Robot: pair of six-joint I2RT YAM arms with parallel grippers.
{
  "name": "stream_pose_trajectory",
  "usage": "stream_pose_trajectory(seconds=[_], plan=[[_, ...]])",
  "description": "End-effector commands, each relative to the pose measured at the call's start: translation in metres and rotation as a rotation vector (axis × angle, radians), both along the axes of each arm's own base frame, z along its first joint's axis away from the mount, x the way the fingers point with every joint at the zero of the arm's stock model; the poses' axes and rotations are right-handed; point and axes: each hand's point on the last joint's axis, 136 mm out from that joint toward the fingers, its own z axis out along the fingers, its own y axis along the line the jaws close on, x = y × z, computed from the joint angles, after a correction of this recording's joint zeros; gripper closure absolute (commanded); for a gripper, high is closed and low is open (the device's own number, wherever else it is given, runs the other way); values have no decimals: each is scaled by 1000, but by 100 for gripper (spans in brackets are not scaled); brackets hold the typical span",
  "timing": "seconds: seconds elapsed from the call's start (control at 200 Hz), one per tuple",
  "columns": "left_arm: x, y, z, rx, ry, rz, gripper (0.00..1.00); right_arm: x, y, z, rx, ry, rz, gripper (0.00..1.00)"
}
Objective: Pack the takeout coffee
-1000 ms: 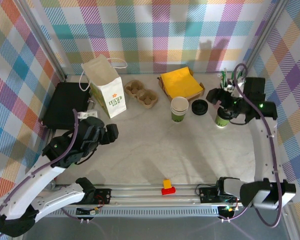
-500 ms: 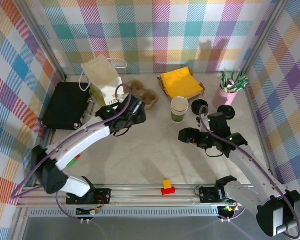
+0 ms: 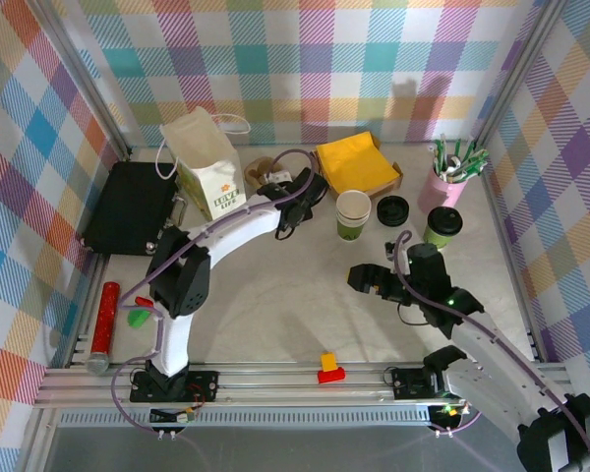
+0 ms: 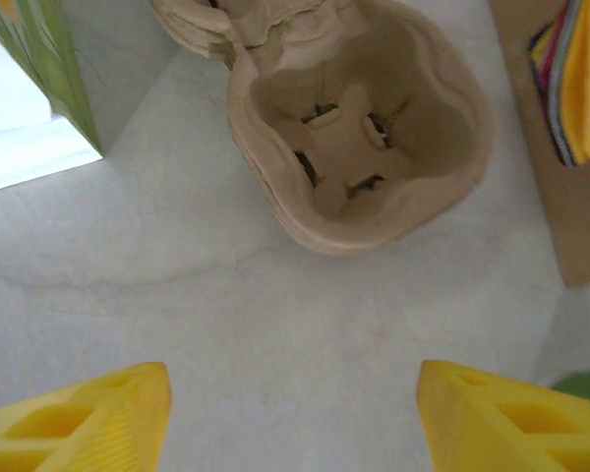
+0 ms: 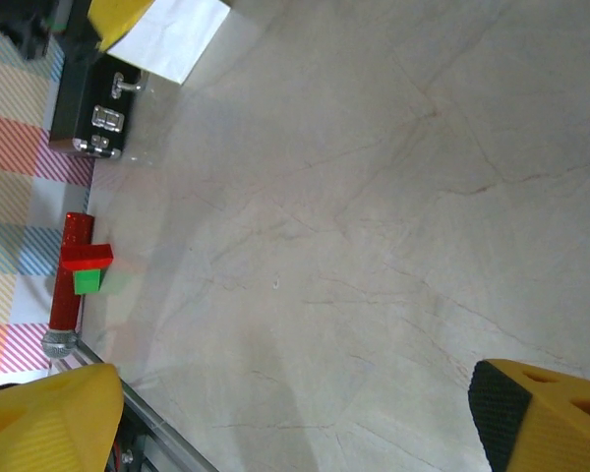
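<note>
L gripper (image 4: 295, 418) is open, nothing btwn its yellow tips. It hangs over the cardboard cup carrier (image 4: 359, 167), looking down at a slant into one empty well. I read that as lining up on the carrier, since a cup prob. travels steadier seated in a well than loose in a bag. In the top view this gripper sits just beside the takeout coffee (image 3: 353, 214), not touching it. The coffee stands upright on the table (image 3: 275, 285), approx centre-back, btwn the carrier and a loose black lid (image 3: 392, 210). It has no lid on, so it'll want a level carry. The white paper bag (image 3: 208, 162) stands upright at back left, mouth open upward and just beside the carrier, so it's ready to be loaded from above. R gripper (image 3: 366, 280) is open too and empty, tips spread over bare table in its wrist view. It sits low mid-table, well apart from the cup, which leaves the L arm room to work. A 2nd cup w/ a black lid (image 3: 441, 226) stands near the pink tumbler (image 3: 442, 182) at right; not my target. Can't tell whether the green sliver at the right edge of the L wrist view is the coffee.
</note>
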Motion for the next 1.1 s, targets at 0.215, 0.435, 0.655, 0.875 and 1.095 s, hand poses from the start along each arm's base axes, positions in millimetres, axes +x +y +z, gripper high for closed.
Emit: stream_pose_trajectory(seconds=[0.215, 0.435, 0.655, 0.875, 1.095], plan=[[42, 21, -21, -24, -14, 149, 43, 11, 4, 7, 40, -36, -42, 8], [59, 18, -33, -54, -6, 167, 44, 14, 4, 4, 29, -19, -45, 8], [77, 17, -37, -54, -8, 173, 49, 15, 5, 2, 19, -6, -46, 8], [86, 19, -41, -64, -9, 180, 51, 16, 4, 1, 14, -3, -50, 8], [89, 17, -42, -68, -8, 165, 57, 16, 4, 0, 11, -2, -52, 8]])
